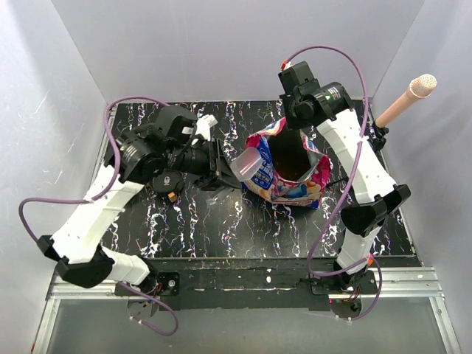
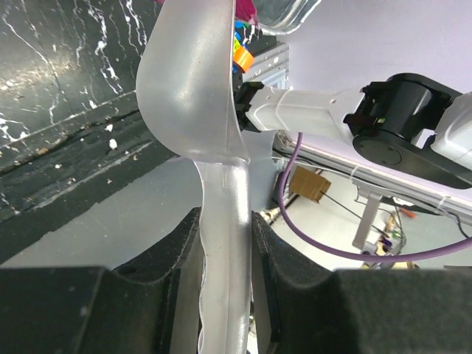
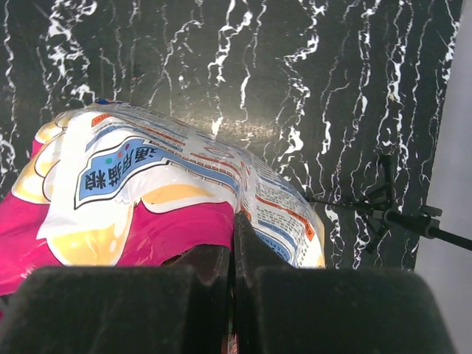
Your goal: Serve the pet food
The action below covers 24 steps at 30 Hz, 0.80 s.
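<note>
The magenta-and-blue cat bag (image 1: 289, 184) stands open on the black marbled table, right of centre. Brown pet food (image 1: 293, 158) shows inside its mouth. My right gripper (image 1: 295, 124) is shut on the bag's far top edge; in the right wrist view the jaws (image 3: 234, 240) pinch the bag's film (image 3: 147, 184). My left gripper (image 1: 216, 164) is shut on the handle of a clear plastic scoop (image 1: 248, 164), whose bowl lies at the bag's left rim. In the left wrist view the handle (image 2: 221, 236) sits between both pads and the scoop bowl (image 2: 192, 81) reaches toward the bag.
A dark round object (image 1: 168, 181) with an orange bit lies under the left arm. A white piece is part of the left gripper's wrist. A pink rod with a rounded tip (image 1: 405, 99) leans at the right wall. White walls enclose the table (image 1: 221, 228).
</note>
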### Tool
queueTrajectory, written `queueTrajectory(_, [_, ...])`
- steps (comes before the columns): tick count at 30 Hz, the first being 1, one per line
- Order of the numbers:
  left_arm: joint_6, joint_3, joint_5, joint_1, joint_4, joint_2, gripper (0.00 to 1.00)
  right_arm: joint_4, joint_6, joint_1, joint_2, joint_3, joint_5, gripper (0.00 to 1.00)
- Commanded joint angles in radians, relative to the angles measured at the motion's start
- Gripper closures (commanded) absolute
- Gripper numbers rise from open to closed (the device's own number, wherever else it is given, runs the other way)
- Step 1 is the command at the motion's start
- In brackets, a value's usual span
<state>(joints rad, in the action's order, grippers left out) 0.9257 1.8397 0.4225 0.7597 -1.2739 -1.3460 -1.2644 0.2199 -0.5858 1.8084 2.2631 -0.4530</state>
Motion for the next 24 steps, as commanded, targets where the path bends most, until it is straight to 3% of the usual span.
queueTrajectory(1, [0.039, 0.078, 0.117, -0.008, 0.044, -0.067, 1.00, 0.200, 0.029, 0.047, -0.145, 0.053, -0.142, 0.99])
queueTrajectory(8, [0.085, 0.289, 0.261, -0.007, 0.019, -0.234, 1.00, 0.177, 0.032, 0.038, -0.147, 0.053, -0.182, 0.99])
queueTrajectory(14, [0.139, 0.204, 0.312, -0.042, -0.082, -0.341, 1.00, 0.215, 0.003, -0.040, -0.150, 0.065, -0.225, 0.99])
queueTrajectory(17, [0.206, 0.142, 0.308, -0.089, -0.026, -0.343, 1.00, 0.249, -0.005, -0.097, -0.176, 0.041, -0.260, 0.99])
queueTrajectory(19, [0.310, 0.077, 0.274, -0.120, -0.004, -0.328, 1.00, 0.328, -0.028, -0.144, -0.219, -0.031, -0.274, 0.99])
queueTrajectory(24, [0.854, -0.316, 0.231, -0.108, 0.286, -0.127, 1.00, 0.496, -0.068, -0.246, -0.311, -0.194, -0.323, 0.99])
